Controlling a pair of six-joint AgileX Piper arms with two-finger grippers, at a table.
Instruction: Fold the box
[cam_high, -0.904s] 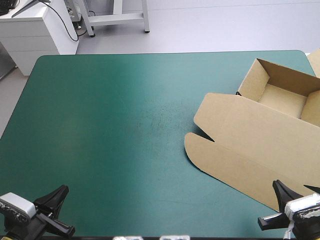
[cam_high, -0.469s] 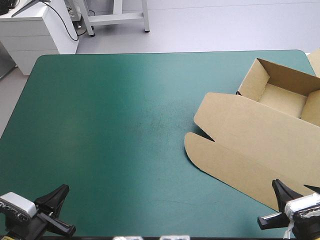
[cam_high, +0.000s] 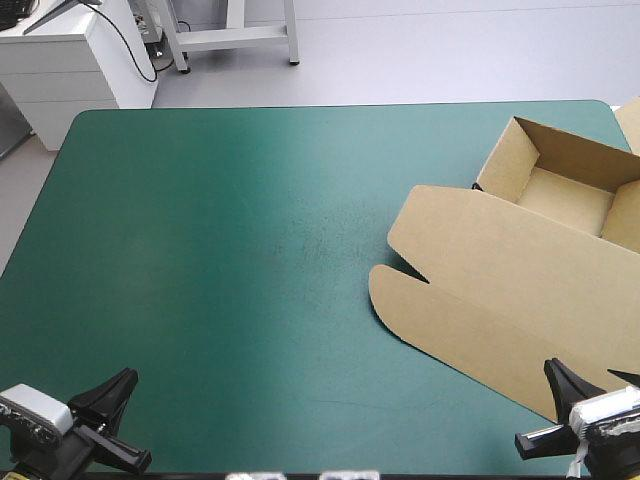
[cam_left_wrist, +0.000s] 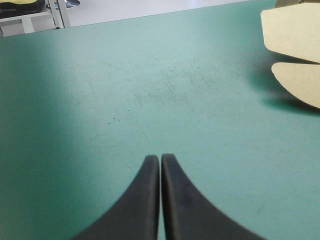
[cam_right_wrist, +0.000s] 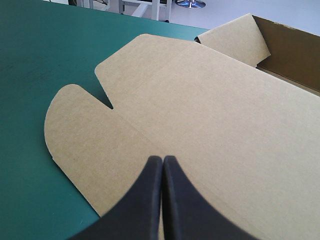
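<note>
Your left tool (cam_left_wrist: 160, 158) is clenched on nothing: its two black fingers (cam_left_wrist: 145, 200) meet in one pointed arch above bare teal-green cover (cam_high: 220, 250), close to the near left corner of the desk (cam_high: 330, 112). In the high view you see it low at that corner (cam_high: 108, 398), well apart from the box (cam_high: 520, 270).

Your right tool (cam_right_wrist: 163, 159) is clenched too, its fingertips pressed together with no board between them. It sits at the near right corner of the desk (cam_high: 568, 382), over the near part of the lid (cam_right_wrist: 210, 115). You cannot tell from these views whether it touches the board.

The brown box lies on the right side of the desk as an open tray (cam_high: 565, 190) with raised walls, set toward the far right corner and running past the right edge of the high view. Its lid is raised above the cover, spread from the tray toward the near edge. At the lid's left end a rounded flap (cam_right_wrist: 82, 135) is raised as well, set off from the main panel by a narrow notch.
</note>
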